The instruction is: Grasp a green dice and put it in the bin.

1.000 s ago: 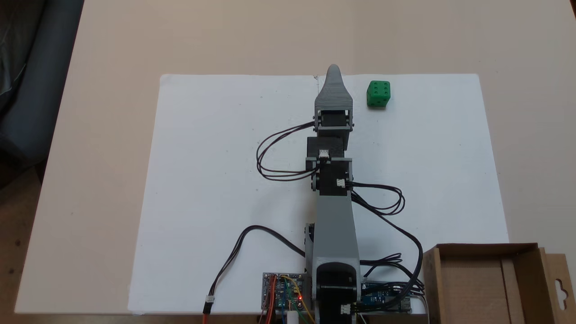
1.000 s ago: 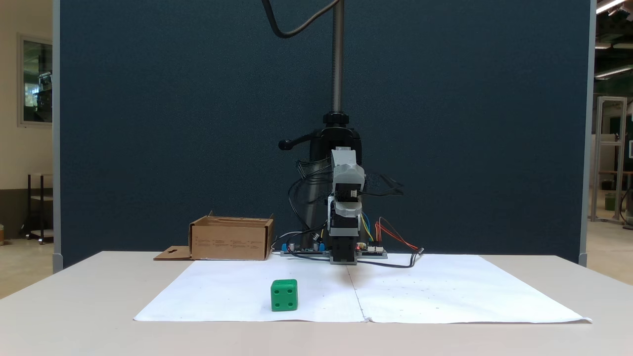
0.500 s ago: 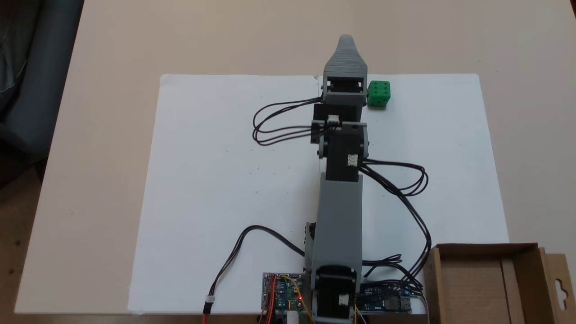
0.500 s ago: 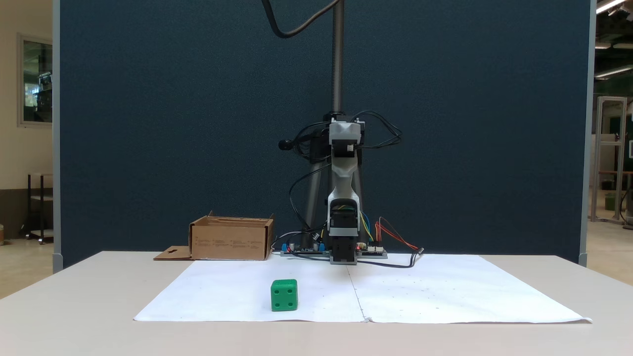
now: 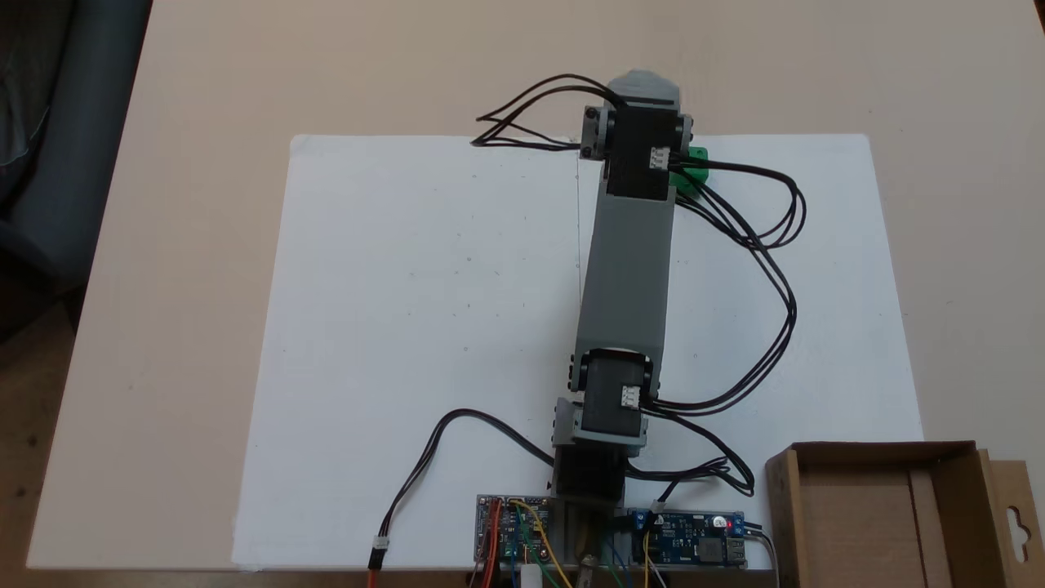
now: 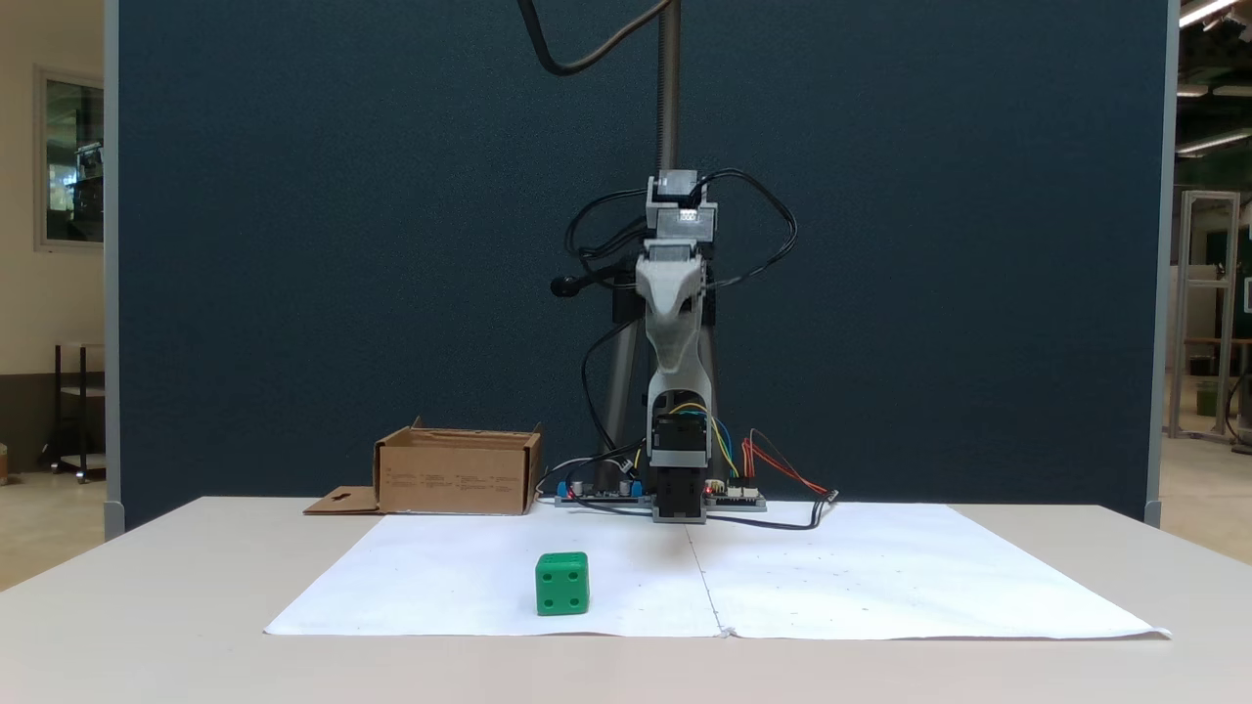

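Observation:
The green dice (image 6: 562, 584) sits on the white paper (image 6: 831, 587) near its front edge, left of the arm in this fixed view. From above, the dice (image 5: 699, 156) shows only as a green sliver beside the black wrist motor and under the cables. My gripper (image 6: 677, 376) hangs high above the table with its grey jaws pointing down, one behind the other. Seen from above, the gripper (image 5: 643, 82) reaches just past the paper's far edge, left of the dice. The brown cardboard bin (image 5: 882, 514) stands by the arm's base, and in the other fixed view the bin (image 6: 457, 474) is at the back left.
Black cables (image 5: 767, 269) loop out to the right of the arm over the paper. Circuit boards (image 5: 694, 547) with coloured wires lie at the arm's base. The bin's flap with the hang-hole (image 5: 1015, 523) lies flat beside it. A beige table (image 5: 204, 82) surrounds the paper.
The arm has stretched out and lifted, carrying the gripper from over the paper to beyond its far edge and tilting it downward. It now covers part of the dice from above. The dice has stayed put.

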You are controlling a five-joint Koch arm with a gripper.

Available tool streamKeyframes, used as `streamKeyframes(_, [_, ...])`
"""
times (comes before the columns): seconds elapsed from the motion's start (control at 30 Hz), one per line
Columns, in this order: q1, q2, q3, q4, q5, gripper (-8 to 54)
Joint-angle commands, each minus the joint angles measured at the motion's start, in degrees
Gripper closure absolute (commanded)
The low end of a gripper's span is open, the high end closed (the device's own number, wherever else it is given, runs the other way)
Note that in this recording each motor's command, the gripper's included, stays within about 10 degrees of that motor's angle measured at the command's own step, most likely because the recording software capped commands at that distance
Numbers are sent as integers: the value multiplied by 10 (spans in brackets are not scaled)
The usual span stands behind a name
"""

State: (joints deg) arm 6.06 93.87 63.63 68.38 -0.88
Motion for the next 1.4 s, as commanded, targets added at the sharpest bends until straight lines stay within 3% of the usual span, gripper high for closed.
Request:
streamKeyframes(0.0, [8,-23,-58,94,-38,-8])
streamKeyframes(0.57, [19,-133,-192,244,-44,-17])
streamKeyframes(0.8, [86,-220,-274,244,-122,-17])
streamKeyframes(1.37, [148,-295,-346,244,-258,-18])
